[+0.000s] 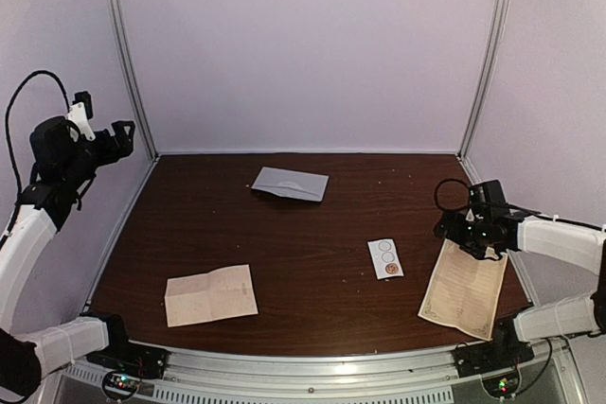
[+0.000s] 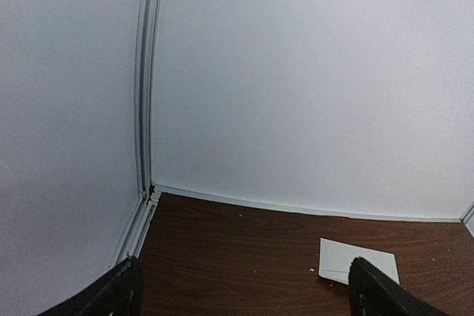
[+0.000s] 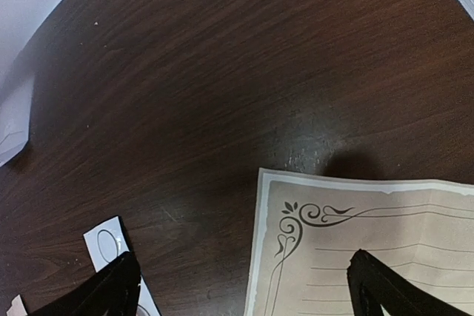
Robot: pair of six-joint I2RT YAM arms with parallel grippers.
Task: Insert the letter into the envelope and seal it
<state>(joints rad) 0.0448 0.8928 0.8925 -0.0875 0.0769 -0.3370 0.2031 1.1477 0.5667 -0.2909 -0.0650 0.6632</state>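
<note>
Both sets of jaws are wide apart, nothing in either. My left gripper is up high at the far left by the wall. My right gripper hangs low over the far edge of the lined sheet at the near right; can't tell if it's touching. The envelope lies on the table at far centre, well apart from both grippers. I expect it to be thin, light and floppy, with its near edge standing up off the smooth wood, so there's a gap under it. Best bet is to pinch a corner or a lifted flap edge, pinning it with the other arm so it doesn't skate. Can't tell how the flap sits. The top view alone gives the full layout, including a folded tan sheet at the near left of which the right wrist camera sees just a corner. The right wrist view alone resolves the ornate border and ruled lines on the lined sheet, so I take that as the letter. It also shows the sticker strip just beside my left finger. The left wrist view is mostly wall, with the envelope partly hidden behind one fingertip.
</note>
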